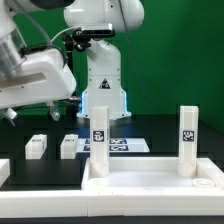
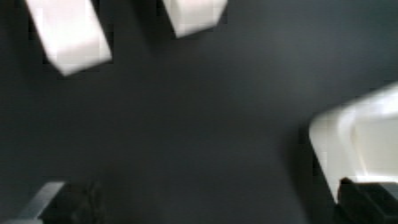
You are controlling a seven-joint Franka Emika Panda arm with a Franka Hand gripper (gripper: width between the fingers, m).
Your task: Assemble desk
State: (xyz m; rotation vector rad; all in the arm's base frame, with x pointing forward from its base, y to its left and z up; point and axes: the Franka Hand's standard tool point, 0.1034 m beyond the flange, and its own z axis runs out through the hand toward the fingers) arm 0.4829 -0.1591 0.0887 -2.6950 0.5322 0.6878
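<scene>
The white desk top [image 1: 150,185] lies at the front of the black table with two square legs standing upright in it, one [image 1: 100,135] at its left and one [image 1: 187,135] at its right, each bearing a marker tag. Two loose white legs [image 1: 37,146] [image 1: 69,146] lie on the table to the exterior view's left of the top. In the blurred wrist view these two legs [image 2: 71,35] [image 2: 192,15] and a corner of the desk top [image 2: 365,130] show. My gripper [image 2: 214,205] is open and empty above bare table, its dark fingertips [image 2: 63,205] far apart.
The arm's big white body [image 1: 35,70] hangs at the upper left of the exterior view. The robot base [image 1: 100,75] stands at the back. The marker board [image 1: 128,146] lies flat behind the desk top.
</scene>
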